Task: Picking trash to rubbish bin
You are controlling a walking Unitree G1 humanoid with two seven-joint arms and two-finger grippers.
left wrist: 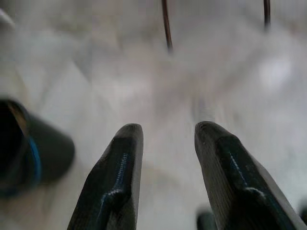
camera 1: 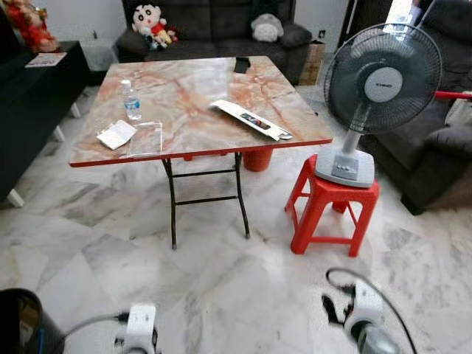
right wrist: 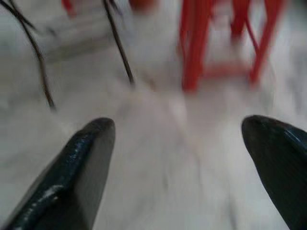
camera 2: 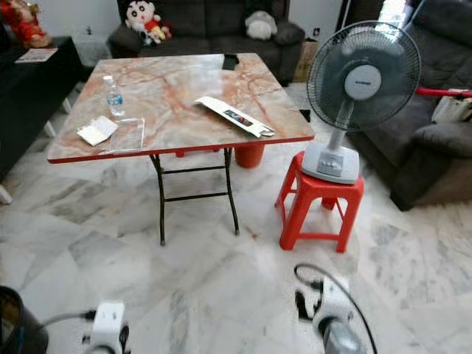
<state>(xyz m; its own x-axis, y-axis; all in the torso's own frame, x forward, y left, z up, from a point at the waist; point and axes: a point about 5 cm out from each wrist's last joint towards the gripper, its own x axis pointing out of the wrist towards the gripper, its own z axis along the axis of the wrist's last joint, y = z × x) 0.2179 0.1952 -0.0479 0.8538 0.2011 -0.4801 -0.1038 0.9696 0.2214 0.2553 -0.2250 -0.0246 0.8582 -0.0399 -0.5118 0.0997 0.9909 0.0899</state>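
Fingers of left gripper and right gripper are spread, empty; the bottle stands at the counter's nine o'clock, bin at your seven. Advance carelessly and you risk clipping the red stool under the fan.

The table has a pink-and-cream marbled top with a red edge and black legs; on it stand a clear bottle with a blue label, a white packet and a long white wrapper with a dark printed panel. The stool is red, the fan grey and white, the sofa dark grey; the floor is white marble veined grey. The bin is black with a blue band; both grippers' fingers are black.
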